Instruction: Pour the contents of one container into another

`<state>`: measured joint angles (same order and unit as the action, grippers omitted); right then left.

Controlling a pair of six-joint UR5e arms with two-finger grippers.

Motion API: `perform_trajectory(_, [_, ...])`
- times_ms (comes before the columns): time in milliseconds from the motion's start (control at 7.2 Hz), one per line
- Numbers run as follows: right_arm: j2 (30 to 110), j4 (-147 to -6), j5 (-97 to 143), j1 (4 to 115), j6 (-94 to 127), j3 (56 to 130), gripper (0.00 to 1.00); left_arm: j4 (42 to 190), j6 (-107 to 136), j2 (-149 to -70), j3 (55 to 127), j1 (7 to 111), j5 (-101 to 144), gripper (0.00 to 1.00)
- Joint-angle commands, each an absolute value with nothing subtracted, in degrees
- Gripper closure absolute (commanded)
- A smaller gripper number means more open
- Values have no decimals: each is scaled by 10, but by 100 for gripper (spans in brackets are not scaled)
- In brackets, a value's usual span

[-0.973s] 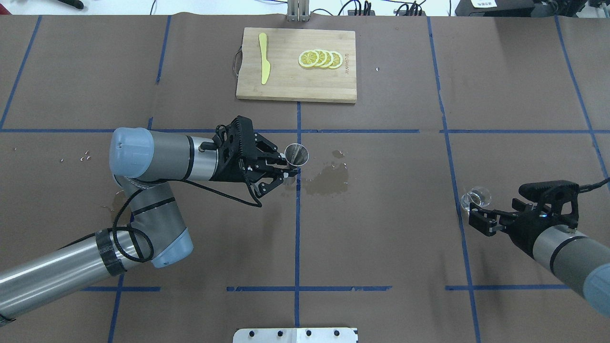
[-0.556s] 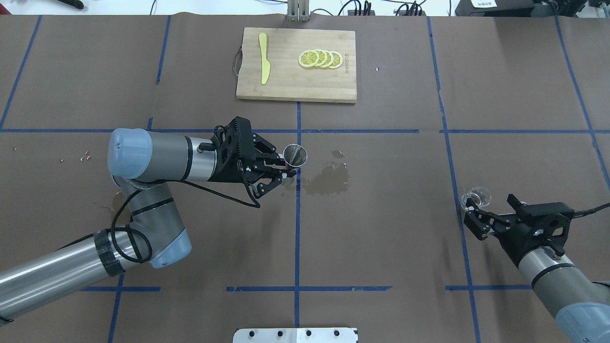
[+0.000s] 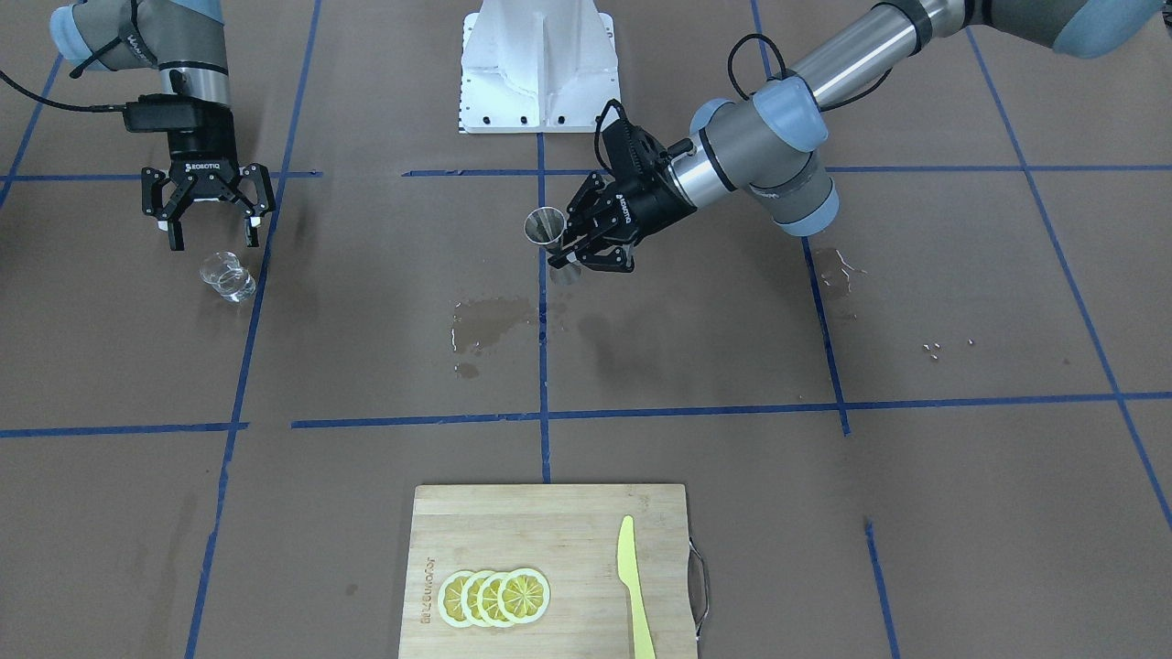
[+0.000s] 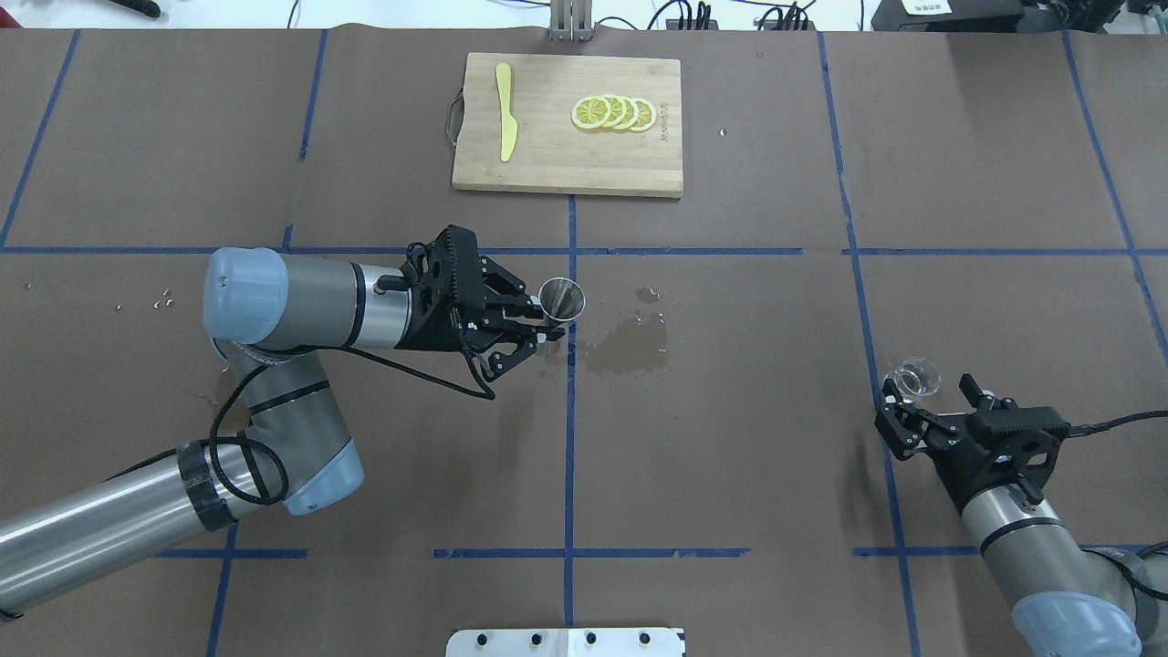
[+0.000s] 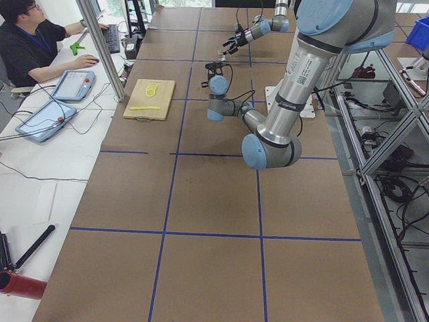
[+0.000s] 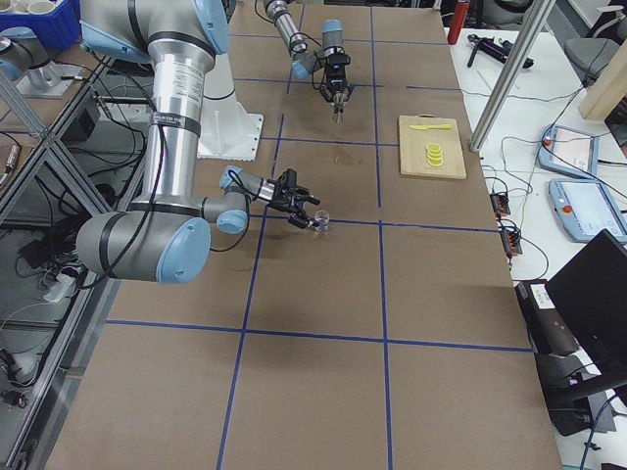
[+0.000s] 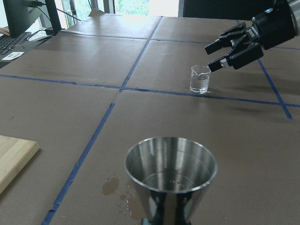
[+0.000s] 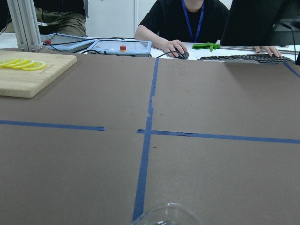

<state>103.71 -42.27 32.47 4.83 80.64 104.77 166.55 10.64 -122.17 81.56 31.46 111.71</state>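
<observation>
My left gripper [image 4: 546,330] is shut on the waist of the steel jigger [image 4: 563,300], whose open cone faces up at the table's middle. In the left wrist view the jigger [image 7: 171,171] fills the foreground. The clear glass cup [image 4: 916,377] stands upright on the table at the right. My right gripper [image 4: 929,404] is open just on the near side of the cup, with the fingers apart and touching nothing. From the front the cup [image 3: 227,275] sits just below the spread right gripper [image 3: 211,242]. Only the cup's rim [image 8: 166,216] shows in the right wrist view.
A wet patch [image 4: 628,348] darkens the paper right of the jigger. A wooden cutting board [image 4: 566,169] lies at the far side with lemon slices [image 4: 613,112] and a yellow knife [image 4: 505,109]. Blue tape lines cross the brown table cover. A person sits beyond the far edge.
My right arm has come down lower by the cup and its wrist has turned, leaving the cup standing in place. The left gripper and jigger shifted slightly left.
</observation>
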Motion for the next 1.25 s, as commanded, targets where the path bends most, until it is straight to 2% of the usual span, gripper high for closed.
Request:
perform_trajectory(0, [1006, -423, 310, 47, 811, 1010, 0, 1666, 106, -1222, 816, 315, 1117, 100])
perform_trajectory(556, [1006, -423, 306, 47, 812, 980, 1, 1668, 106, -1218, 817, 315, 1118, 100])
perform_trajectory(834, [1006, -423, 306, 47, 812, 982, 40, 1668, 106, -1218, 817, 315, 1118, 100])
perform_trajectory(973, [1006, -422, 306, 47, 812, 982, 51, 1668, 106, -1218, 817, 315, 1118, 100])
perform_trajectory(1112, [1006, -422, 307, 47, 812, 983, 71, 1668, 106, -1218, 817, 315, 1118, 100])
